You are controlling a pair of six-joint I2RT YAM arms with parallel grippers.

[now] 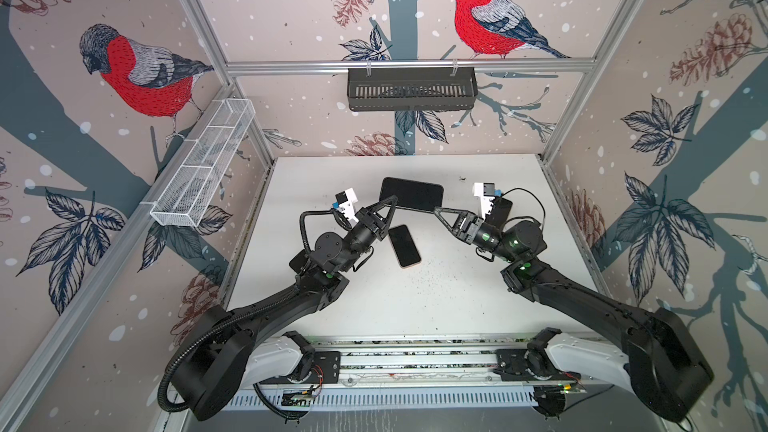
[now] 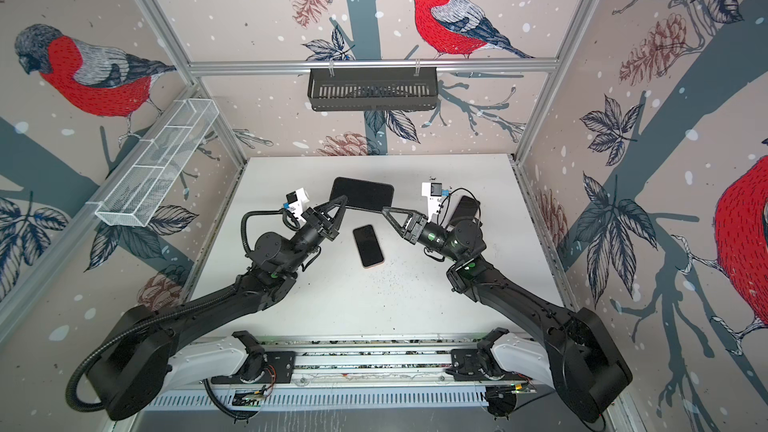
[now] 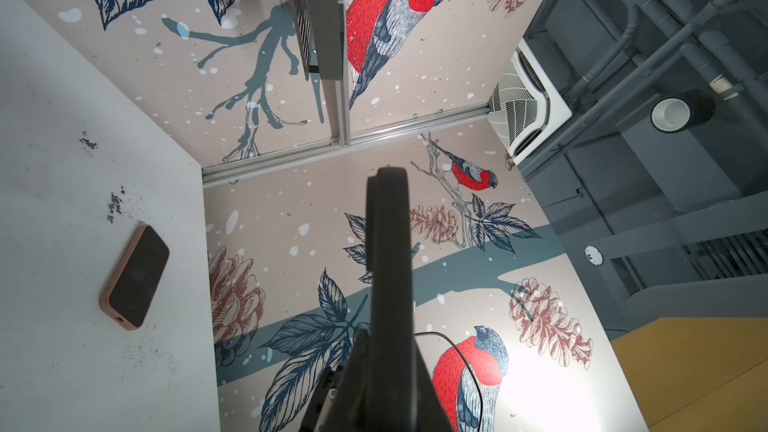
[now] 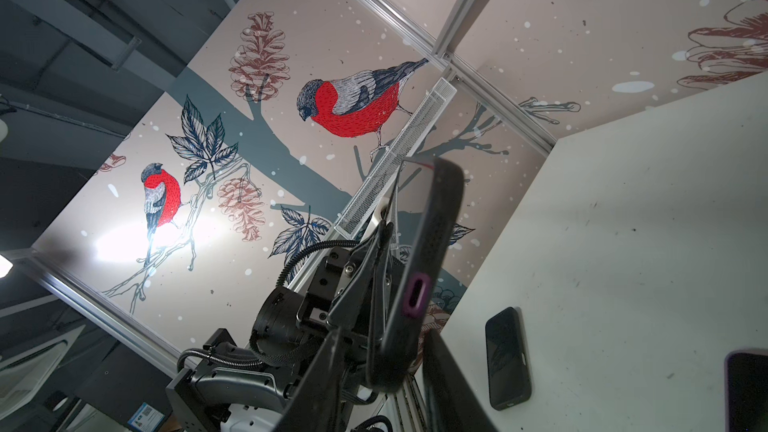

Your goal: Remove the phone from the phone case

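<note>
Left end effector (image 1: 394,202): pinching phone case (image 1: 411,194) end, held above the bench (image 1: 415,309) | right end effector (image 1: 437,210): straddling opposite corner, clamping cannot be told | pink-cased phone (image 1: 404,246): on bench beside right end effector

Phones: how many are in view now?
3. A black-cased phone held up in the left gripper; second phone flat on the table, centre; third phone partly hidden behind the right arm. More may be hidden.

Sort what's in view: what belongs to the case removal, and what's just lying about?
In the job: black phone case, held up by the left gripper; right gripper at its corner.
Lying about: dark phone on the table; pink-cased phone; white mesh basket; black rack.
</note>
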